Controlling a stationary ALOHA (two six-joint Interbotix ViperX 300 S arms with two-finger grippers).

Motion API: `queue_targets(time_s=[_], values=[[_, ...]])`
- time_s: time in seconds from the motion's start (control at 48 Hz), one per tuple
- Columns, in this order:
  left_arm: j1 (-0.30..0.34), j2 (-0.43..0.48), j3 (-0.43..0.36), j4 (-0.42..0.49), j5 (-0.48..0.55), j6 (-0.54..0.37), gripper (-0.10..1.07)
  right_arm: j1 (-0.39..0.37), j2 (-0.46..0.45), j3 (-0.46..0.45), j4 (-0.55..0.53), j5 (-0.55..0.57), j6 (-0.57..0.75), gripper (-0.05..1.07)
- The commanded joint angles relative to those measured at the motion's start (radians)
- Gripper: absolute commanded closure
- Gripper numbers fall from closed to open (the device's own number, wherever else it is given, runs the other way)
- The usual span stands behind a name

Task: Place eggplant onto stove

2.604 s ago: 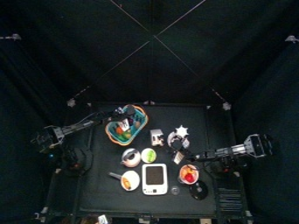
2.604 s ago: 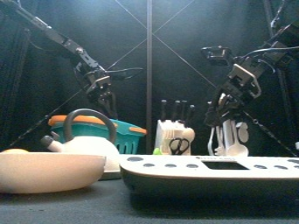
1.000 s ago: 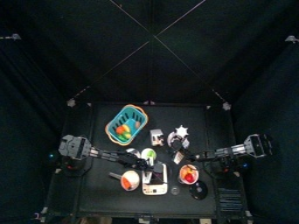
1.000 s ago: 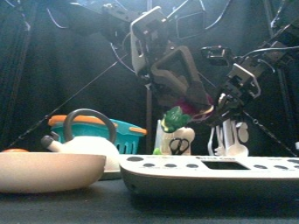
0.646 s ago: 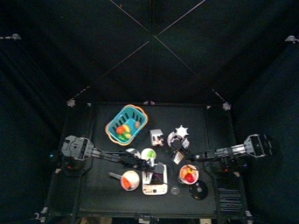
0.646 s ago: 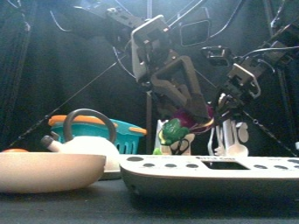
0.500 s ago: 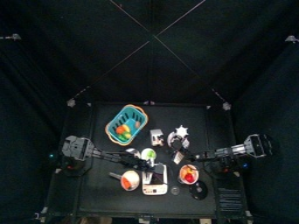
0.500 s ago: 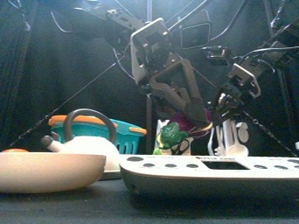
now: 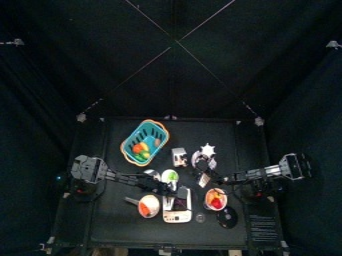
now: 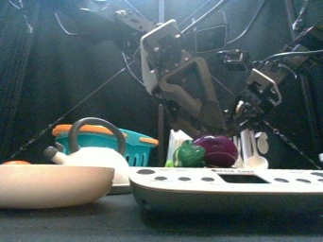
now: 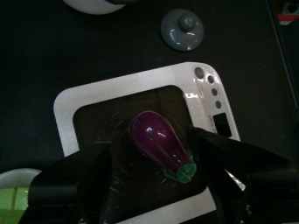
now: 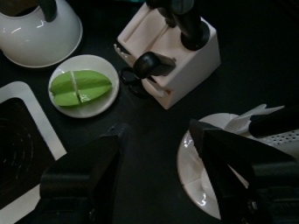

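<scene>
While your front view hides the stove's [image 11: 140,105] top, the left wrist view shows the eggplant [image 11: 160,145] lying on it, your left tool [image 11: 146,179] spread wide, gripping nothing.

The left arm [image 9: 114,178] reaches from the frame's left over the white stove [image 9: 177,206] at lower centre; the teal basket [image 9: 144,140] sits above.
</scene>
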Motion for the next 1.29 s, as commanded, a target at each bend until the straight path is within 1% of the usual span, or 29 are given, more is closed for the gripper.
queue_targets(time_s=[0.0,0.229,0.417,0.562,0.896,1.271], values=[[0.002,-0.032,-0.029,0.002,-0.005,0.000,-0.01,-0.002,-0.009,-0.018,-0.003,0.000,0.000,0.12],[0.002,-0.078,-0.012,0.008,-0.002,-0.002,-0.01,-0.002,-0.009,-0.017,-0.003,0.000,0.000,0.12],[0.002,-0.120,0.035,0.006,-0.011,-0.002,-0.01,-0.002,-0.009,-0.017,-0.003,0.000,0.000,0.12],[0.002,-0.121,0.060,0.003,-0.034,-0.002,-0.01,-0.002,-0.009,-0.017,-0.002,0.000,0.000,0.12],[0.002,-0.124,0.060,0.002,-0.032,-0.003,-0.01,-0.002,-0.009,-0.017,-0.003,0.000,0.000,0.12],[-0.041,-0.132,0.064,-0.011,-0.023,-0.003,-0.01,-0.002,-0.009,-0.017,-0.002,0.000,0.000,0.12]])
